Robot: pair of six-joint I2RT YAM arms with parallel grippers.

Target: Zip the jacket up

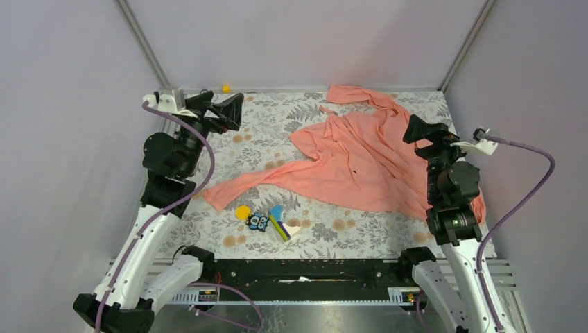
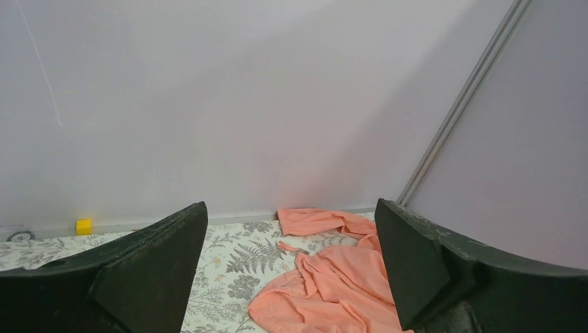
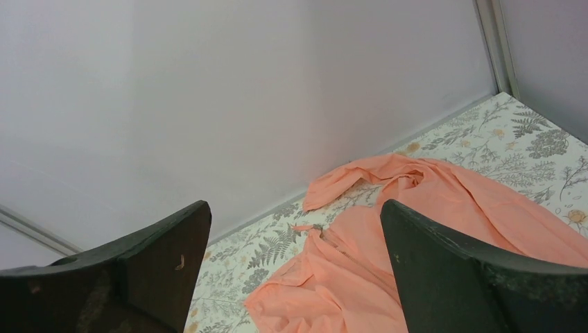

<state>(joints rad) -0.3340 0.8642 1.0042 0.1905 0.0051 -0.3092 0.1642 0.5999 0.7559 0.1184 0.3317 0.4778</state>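
Top external: jacket (image 1: 360, 159) lies crumpled on the table (image 1: 277, 118), right of centre, one sleeve stretched toward the toy pieces (image 1: 267, 222). Left gripper (image 1: 229, 111) hangs over the far-left table. Right gripper (image 1: 419, 128) hangs over the jacket's right side. Both are spread wide w/ nothing held. No zipper is visible, so flatten the fabric & find the front edges first.

Left wrist: fingers (image 2: 159, 257) wide apart, jacket (image 2: 326, 284) ahead & to the right, so swing inward.

Right wrist: fingers (image 3: 444, 277) released too, jacket (image 3: 430, 187) just ahead. Prob. best to pin the hem w/ the right arm & pull w/ the left. Thin fabric will likely bunch, so go slow.
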